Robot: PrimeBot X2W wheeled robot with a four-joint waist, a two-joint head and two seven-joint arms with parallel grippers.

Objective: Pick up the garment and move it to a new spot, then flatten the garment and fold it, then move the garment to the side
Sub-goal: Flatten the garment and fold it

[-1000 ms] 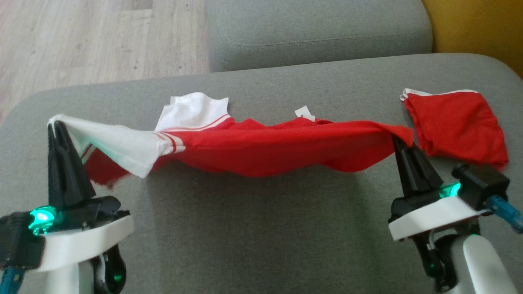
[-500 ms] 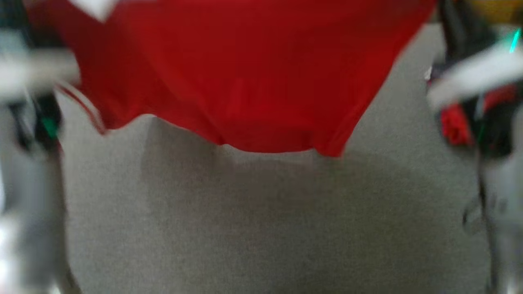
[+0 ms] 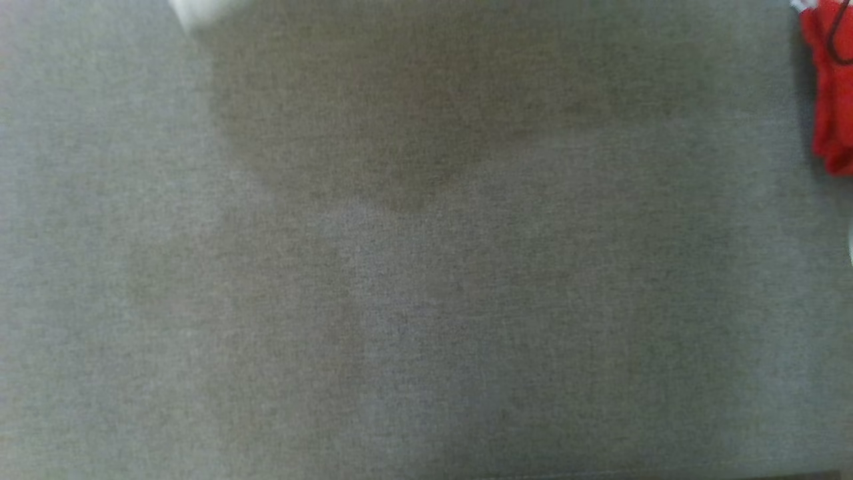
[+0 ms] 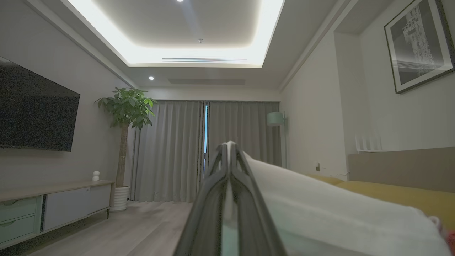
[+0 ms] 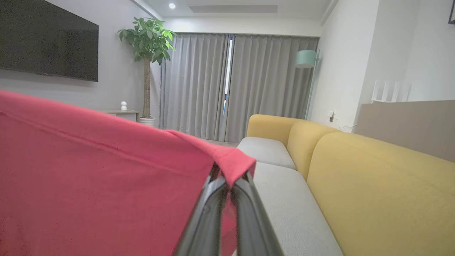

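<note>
Head view: grey cushion [image 3: 426, 300] across the frame, soft focus. Darker shadow [image 3: 400, 120] on it toward the top middle. White cloth edge [image 3: 200, 12] pokes in at the top left, blurred, can't tell what it belongs to. Red cloth [image 3: 830, 87] at the right edge, cut off by the frame; can't tell if it is part of the garment.

Left wrist view: left hand [image 4: 229, 146] has its fingers pinched together on the white part of the garment [image 4: 337, 220]. The white fabric runs from the fingertips down to the lower right, held up in the air, well above the floor. Behind it: TV [image 4: 35, 110] on the left wall, plant [image 4: 124, 110], closed curtains [image 4: 199, 149].

Right wrist view: right hand [image 5: 230, 177] is clamped on a red corner of the garment, the corner folded over the fingertips. The red fabric stretches away left and fills the lower left. Yellow sofa [image 5: 373, 185] with grey seat on the right, lamp [image 5: 305, 58] behind it.
</note>
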